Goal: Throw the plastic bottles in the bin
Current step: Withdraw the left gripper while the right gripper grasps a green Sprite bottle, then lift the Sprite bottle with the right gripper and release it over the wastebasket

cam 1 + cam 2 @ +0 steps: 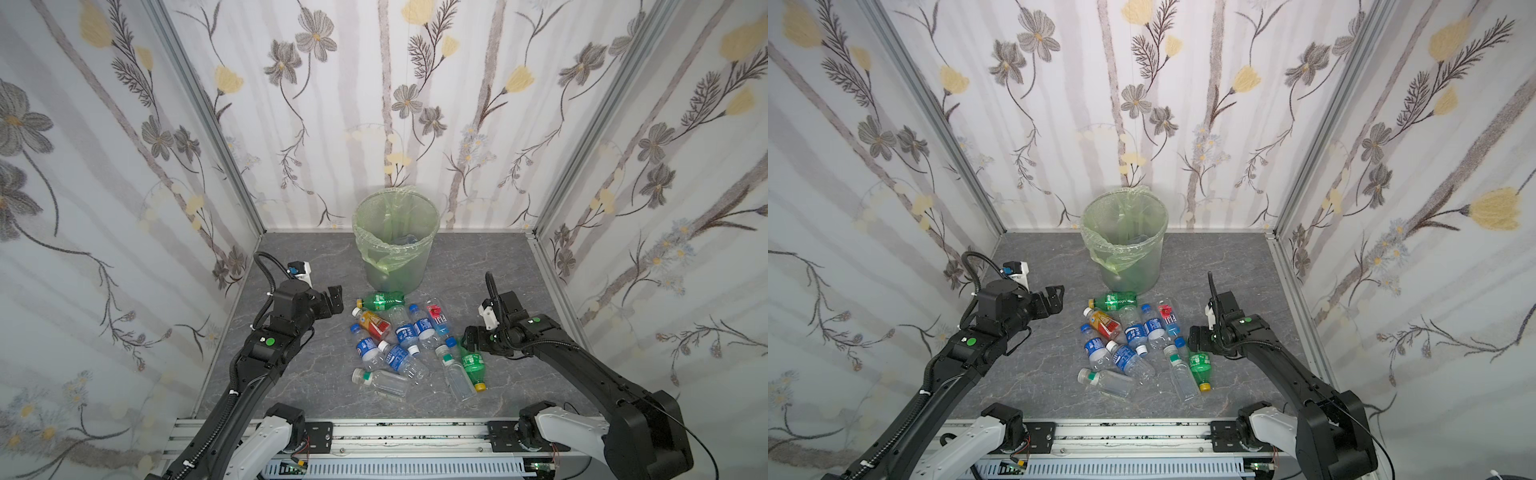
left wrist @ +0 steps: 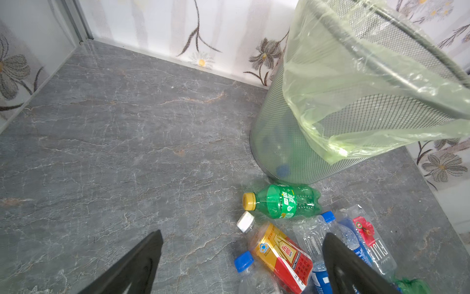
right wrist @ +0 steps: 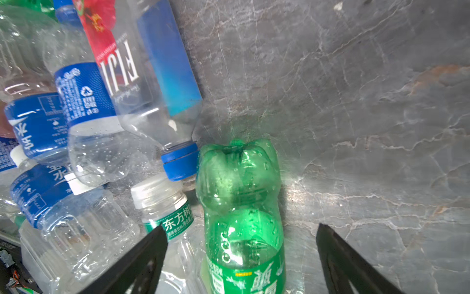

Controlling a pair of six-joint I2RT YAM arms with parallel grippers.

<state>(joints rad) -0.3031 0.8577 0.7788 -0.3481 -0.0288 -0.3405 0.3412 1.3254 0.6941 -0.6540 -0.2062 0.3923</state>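
Green bottle (image 3: 241, 203) between right arm's (image 1: 582, 353) spread jaws, left arm (image 1: 266, 353) hovering

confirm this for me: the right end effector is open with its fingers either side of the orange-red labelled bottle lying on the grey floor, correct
Not quite. The right end effector is open with its fingers either side of a bottle lying on the grey floor, but that bottle is the green bottle, not the orange-red labelled bottle, which lies well apart from it. The right wrist view shows this.
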